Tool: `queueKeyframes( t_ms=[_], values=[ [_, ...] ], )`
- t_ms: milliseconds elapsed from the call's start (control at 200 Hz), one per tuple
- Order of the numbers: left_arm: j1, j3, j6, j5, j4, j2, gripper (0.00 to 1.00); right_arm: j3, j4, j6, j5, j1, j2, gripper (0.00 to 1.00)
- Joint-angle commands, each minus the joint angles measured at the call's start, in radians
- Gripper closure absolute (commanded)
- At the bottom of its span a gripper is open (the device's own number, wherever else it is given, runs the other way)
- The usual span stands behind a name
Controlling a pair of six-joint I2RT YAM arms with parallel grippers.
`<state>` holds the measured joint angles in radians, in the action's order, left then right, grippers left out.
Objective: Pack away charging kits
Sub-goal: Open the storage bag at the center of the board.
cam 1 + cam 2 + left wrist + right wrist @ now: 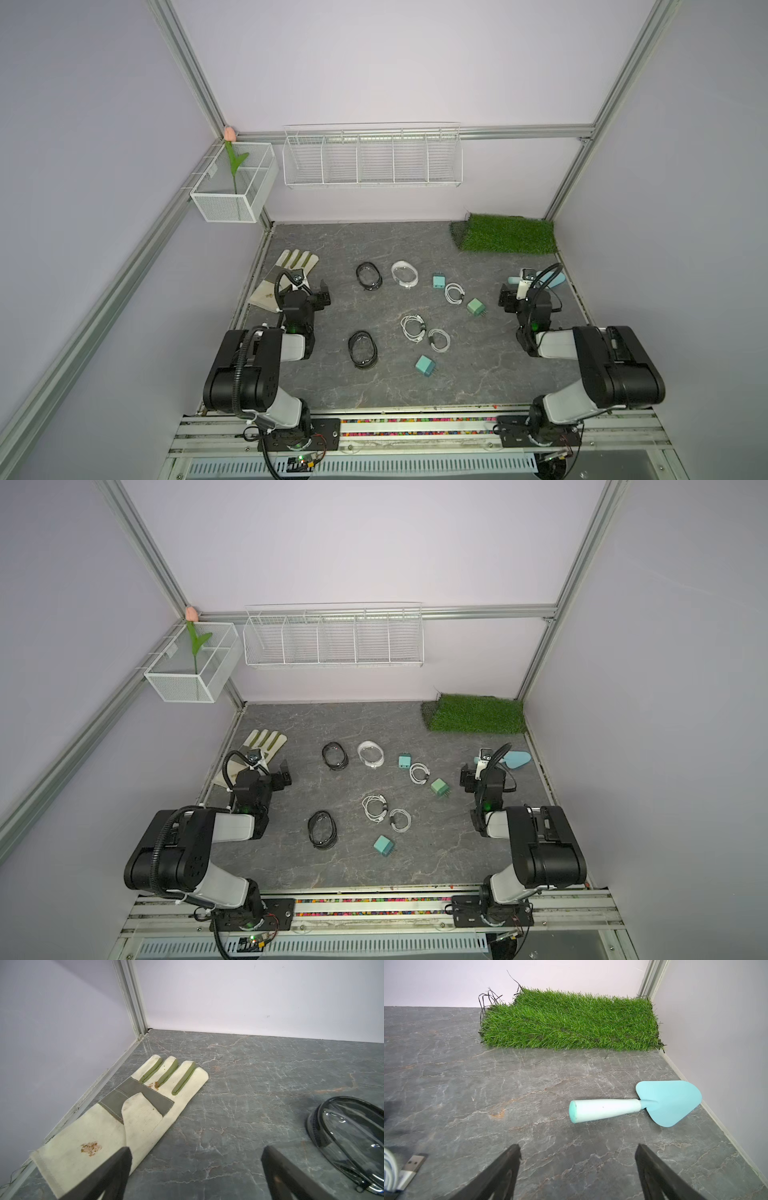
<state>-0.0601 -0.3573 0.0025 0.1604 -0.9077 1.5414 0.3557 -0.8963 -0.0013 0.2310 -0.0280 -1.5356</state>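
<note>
Seen from the bench (324, 386) centre, the glove (297, 262) lies at ten o'clock, the grass mat (507, 235) at one and the trowel (517, 759) at three. Two cases (368, 276) lie side by side at eleven, with a third case (363, 349) at eight. Adapters (425, 365) and cables (439, 340) are scattered from one round to six.

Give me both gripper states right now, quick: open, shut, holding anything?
Left gripper: open, holding nothing.
Right gripper: open, holding nothing.
</note>
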Motion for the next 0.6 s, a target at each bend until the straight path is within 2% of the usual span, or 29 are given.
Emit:
queueKeyframes(
  t_ms=[0, 65, 595],
  values=[
    [-0.004, -0.021, 0.014, 0.01, -0.022, 0.009, 0.01, 0.0, -0.047, -0.033, 0.025, -0.021, -0.004, 0.11],
    [-0.004, -0.02, 0.014, 0.013, -0.025, 0.008, 0.01, -0.014, -0.085, -0.052, 0.068, -0.048, -0.01, 0.11],
    [0.016, -0.037, -0.004, -0.018, 0.01, 0.009, 0.01, 0.003, -0.049, -0.031, 0.03, -0.022, -0.01, 0.11]
  ],
)
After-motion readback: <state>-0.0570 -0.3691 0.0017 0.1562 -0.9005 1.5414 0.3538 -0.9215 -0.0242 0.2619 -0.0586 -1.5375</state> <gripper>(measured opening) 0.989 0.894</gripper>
